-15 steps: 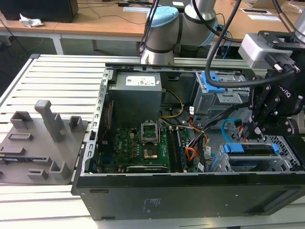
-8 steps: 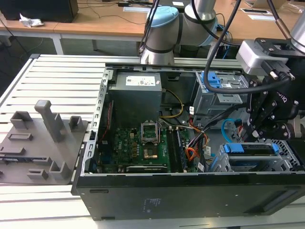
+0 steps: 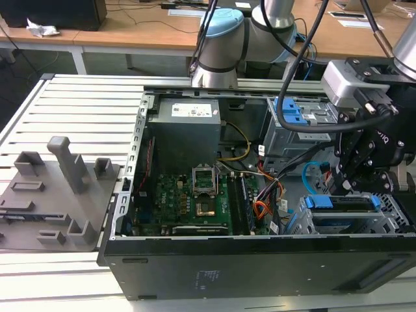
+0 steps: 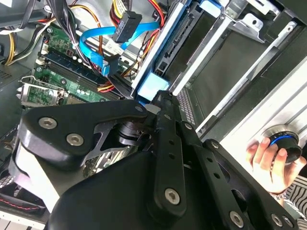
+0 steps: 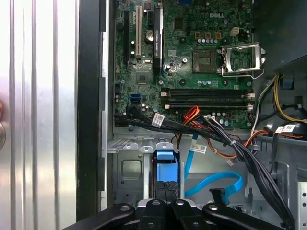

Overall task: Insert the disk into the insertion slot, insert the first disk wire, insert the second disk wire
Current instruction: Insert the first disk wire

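1. Exterior view: silver-grey hard drive in blue plastic carrier (image 3: 342,203) sits in the perforated bare-metal cage (image 3: 394,218).
2. Black pincer (image 5: 169,188), apparently pressed together, touches its blue end.
3. Disk insertion seems in hand; seating likely needs a straight push.

Light: bright but uneven.
Glare: the ribbed metal table (image 5: 43,96) shines almost white in the first wrist view.
Shadows: soft and dark inside the computer case (image 3: 195,266).

We see the black end effector (image 4: 162,97) with its tip against the blue carrier of the disk (image 4: 165,45), which sits in the insertion slot (image 4: 249,21). At the tip's ten o'clock the second disk wire (image 4: 91,40) curls beside the green motherboard (image 4: 57,72). At its four o'clock a hand (image 4: 268,160) grips a knob (image 4: 284,141).
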`<state>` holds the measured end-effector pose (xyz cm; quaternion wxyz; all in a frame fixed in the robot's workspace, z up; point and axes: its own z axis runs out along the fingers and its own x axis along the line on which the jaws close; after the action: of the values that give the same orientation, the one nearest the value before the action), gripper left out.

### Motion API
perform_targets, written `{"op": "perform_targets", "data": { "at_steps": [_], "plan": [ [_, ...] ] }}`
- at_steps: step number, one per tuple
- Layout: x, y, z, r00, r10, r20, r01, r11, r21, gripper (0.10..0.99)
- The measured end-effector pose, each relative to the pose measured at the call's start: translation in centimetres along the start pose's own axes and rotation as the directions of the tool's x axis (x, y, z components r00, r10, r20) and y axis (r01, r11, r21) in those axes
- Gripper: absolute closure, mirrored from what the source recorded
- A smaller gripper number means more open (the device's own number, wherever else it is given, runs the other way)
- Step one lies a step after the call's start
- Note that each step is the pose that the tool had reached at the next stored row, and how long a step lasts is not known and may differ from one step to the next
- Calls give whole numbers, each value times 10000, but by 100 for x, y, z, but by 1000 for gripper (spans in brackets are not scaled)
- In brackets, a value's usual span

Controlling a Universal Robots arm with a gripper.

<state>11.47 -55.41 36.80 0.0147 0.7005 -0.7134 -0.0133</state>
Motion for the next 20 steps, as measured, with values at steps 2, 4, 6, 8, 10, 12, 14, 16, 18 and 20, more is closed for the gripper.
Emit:
{"op": "perform_targets", "data": {
  "at_steps": [2, 4, 6, 8, 10, 12, 14, 16, 18, 20],
  "plan": [
    [0, -1, 11, 10000, 0, 0, 0, 10000, 0, 980],
    [0, -3, 29, 10000, 0, 0, 0, 10000, 0, 980],
    [0, -4, 40, 10000, 0, 0, 0, 10000, 0, 980],
    [0, -5, 51, 10000, 0, 0, 0, 10000, 0, 980],
    [0, -5, 61, 10000, 0, 0, 0, 10000, 0, 980],
    [0, -6, 71, 10000, 0, 0, 0, 10000, 0, 980],
    [0, -7, 89, 10000, 0, 0, 0, 10000, 0, 980],
    [0, -8, 99, 10000, 0, 0, 0, 10000, 0, 980],
    [0, -9, 108, 10000, 0, 0, 0, 10000, 0, 980],
    [0, -9, 119, 10000, 0, 0, 0, 10000, 0, 980]
  ]
}}
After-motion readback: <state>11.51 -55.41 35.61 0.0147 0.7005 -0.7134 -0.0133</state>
